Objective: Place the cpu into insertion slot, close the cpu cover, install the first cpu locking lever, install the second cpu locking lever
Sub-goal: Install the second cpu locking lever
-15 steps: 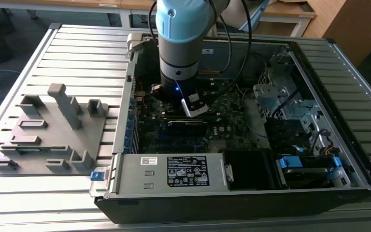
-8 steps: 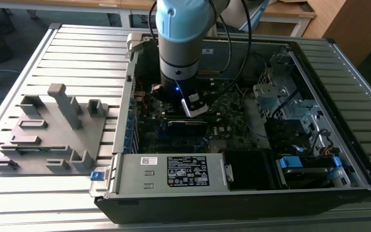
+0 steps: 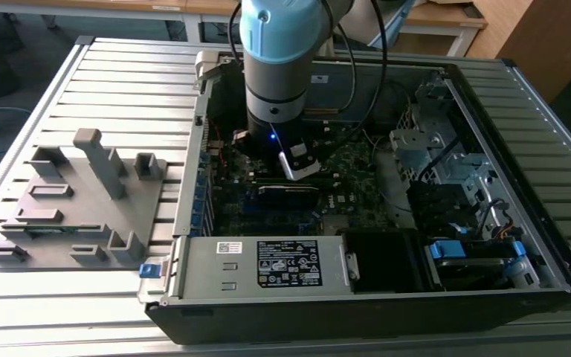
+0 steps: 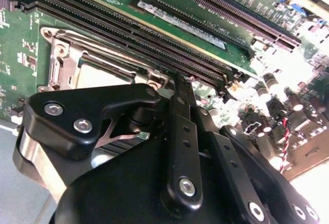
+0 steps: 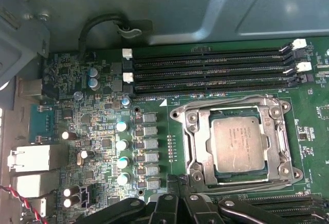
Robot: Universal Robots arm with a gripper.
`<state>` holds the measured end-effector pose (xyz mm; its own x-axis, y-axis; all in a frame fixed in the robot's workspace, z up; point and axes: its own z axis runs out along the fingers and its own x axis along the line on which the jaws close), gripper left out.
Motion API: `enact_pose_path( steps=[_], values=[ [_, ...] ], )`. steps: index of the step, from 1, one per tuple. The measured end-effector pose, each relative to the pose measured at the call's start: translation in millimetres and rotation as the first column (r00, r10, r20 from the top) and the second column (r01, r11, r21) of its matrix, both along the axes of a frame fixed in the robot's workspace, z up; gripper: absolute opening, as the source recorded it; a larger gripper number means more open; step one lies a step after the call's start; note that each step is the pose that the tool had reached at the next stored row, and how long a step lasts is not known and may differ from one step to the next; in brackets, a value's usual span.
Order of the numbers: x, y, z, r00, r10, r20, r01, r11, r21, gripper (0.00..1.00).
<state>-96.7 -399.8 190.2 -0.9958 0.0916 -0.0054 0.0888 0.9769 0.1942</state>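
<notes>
Tool [image 4: 177, 88] low inside the open computer case [image 3: 523, 245], its black linkage just beside the insertion slot [image 5: 237, 142] on the green motherboard [image 5: 103, 131]. Finger state: shut on nothing. Cpu [image 5: 239, 141] lies flat in the slot, silver top up. Cpu cover [image 5: 193, 131] appears down around it, frame edges over the chip margins; whether the locking levers are latched cannot be told. Memory slots [image 5: 205, 72] run just beside the socket. Risk, judged: the tool sits near those slots and the socket frame, so a sideways slip could scrape the board or skew the cover. Grey fixture tray [image 3: 68, 208] rests on the slatted surface [image 3: 27, 312], well apart.
</notes>
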Motion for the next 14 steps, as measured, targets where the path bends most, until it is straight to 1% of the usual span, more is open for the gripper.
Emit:
enact_pose_path(
  steps=[3, 9, 14],
  values=[
    [0.1, 0.1, 2.3, 1.0, 0.0, 0.0006, 0.0, 1.0, 0.0009, 0.1],
    [0.0, 0.0, 11.3, 1.0, 0.0, 0.0001, 0.0, 1.0, 0.0002, 0.1],
    [0.0, 0.0, 12.1, 1.0, 0.0, 0.0001, 0.0, 1.0, 0.0002, 0.1]
  ],
)
